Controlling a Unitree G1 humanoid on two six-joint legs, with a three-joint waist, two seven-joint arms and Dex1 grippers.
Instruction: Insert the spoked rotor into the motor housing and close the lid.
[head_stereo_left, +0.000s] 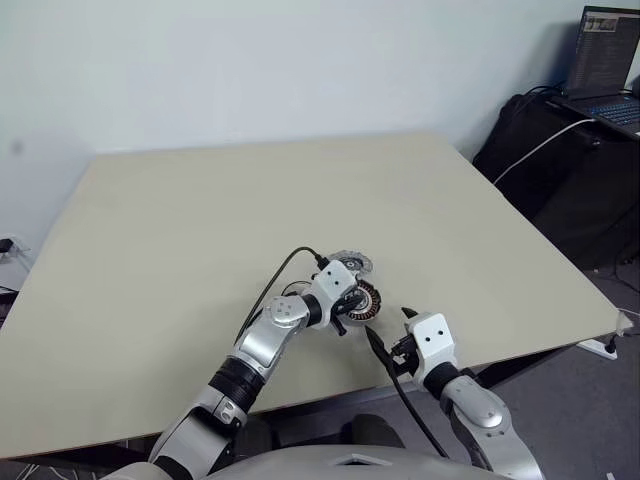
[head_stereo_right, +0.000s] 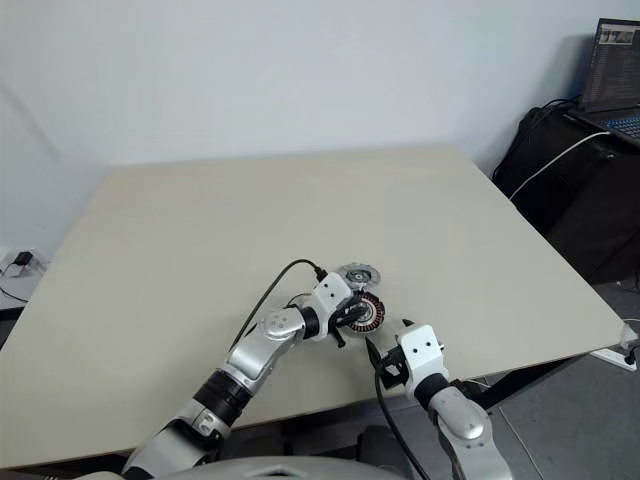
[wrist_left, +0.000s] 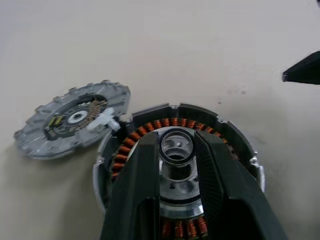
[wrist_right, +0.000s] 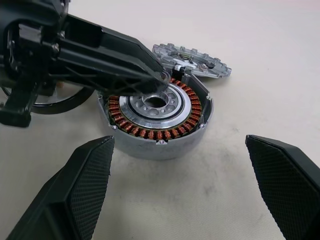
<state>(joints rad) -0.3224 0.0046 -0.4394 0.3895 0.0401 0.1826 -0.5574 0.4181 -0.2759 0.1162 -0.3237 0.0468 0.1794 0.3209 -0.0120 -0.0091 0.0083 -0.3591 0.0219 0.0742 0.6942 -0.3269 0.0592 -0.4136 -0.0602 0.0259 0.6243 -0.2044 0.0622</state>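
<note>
The motor housing (wrist_right: 156, 120) sits on the beige tabletop (head_stereo_left: 200, 220), close to the near edge and a bit right of its middle. Its ring of copper windings faces up, w/ a silvery disc w/ small holes inside the ring. The lid (wrist_left: 72, 117), a grey disc w/ scalloped rim and dark centre, lies tilted on the tabletop on the far side of the housing, its rim just beside the housing wall; if they really touch I cannot tell. The left gripper (wrist_left: 177, 155) reaches over the housing from the left, pointing only slightly down at its centre. Its jaws are narrow, and between the two black fingers (wrist_left: 137, 190) there is a short shiny metal ring or hub at the housing's middle; the fingers seem to clamp it, but firm contact is not sure. Spokes of the rotor I cannot make out. The right gripper (wrist_right: 180, 185) is at the near edge, on the near-right side of the housing, jaws wide apart, holding nothing, apart from the housing.
</note>
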